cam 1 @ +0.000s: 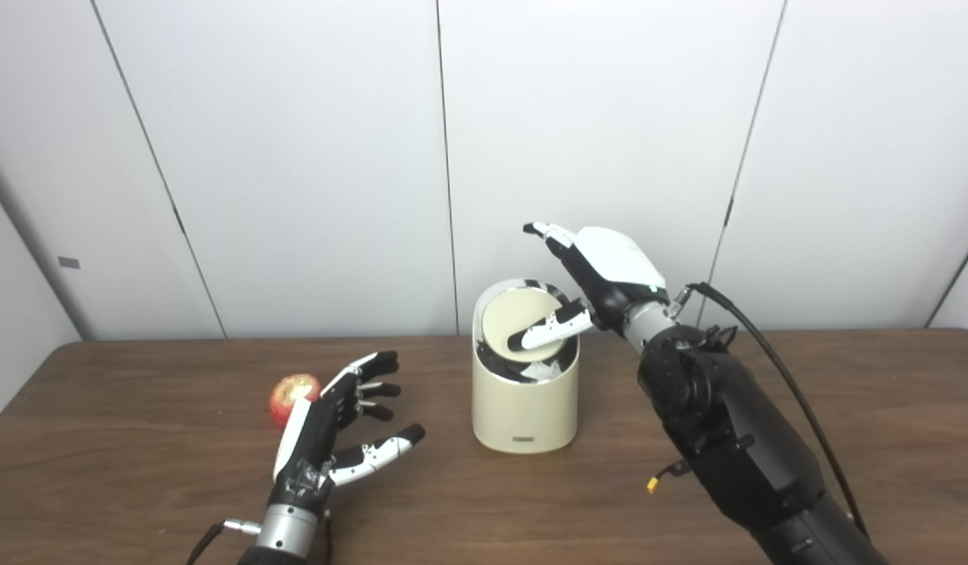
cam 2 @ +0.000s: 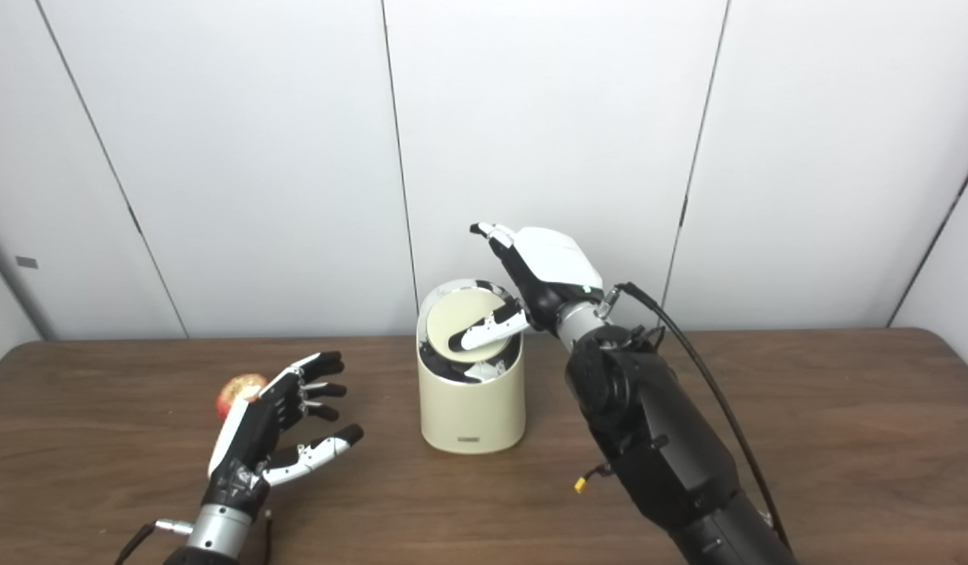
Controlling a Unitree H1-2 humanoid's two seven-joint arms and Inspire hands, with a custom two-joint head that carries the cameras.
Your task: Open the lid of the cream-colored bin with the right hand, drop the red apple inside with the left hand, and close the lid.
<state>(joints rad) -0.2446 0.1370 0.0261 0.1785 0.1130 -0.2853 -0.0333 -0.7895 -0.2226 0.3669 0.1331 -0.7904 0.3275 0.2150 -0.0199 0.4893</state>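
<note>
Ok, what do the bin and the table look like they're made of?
The bin looks like smooth cream plastic: even colour, soft sheen, rounded edges; coated metal is possible. The table shows dark brown wood grain with a matte finish, either wood or a printed laminate.

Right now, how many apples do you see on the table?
1. The red apple sits on the table left of the cream-colored bin, just behind the open left hand, which partly covers it. Whether anything lies inside the bin can't be seen.

- It looked like a lab or test room.
- Plain white wall panels [cam 1: 593,141] stood behind.
- A bare wooden desk [cam 1: 884,392] filled the foreground, with robot arms [cam 1: 735,439] over it.
</note>
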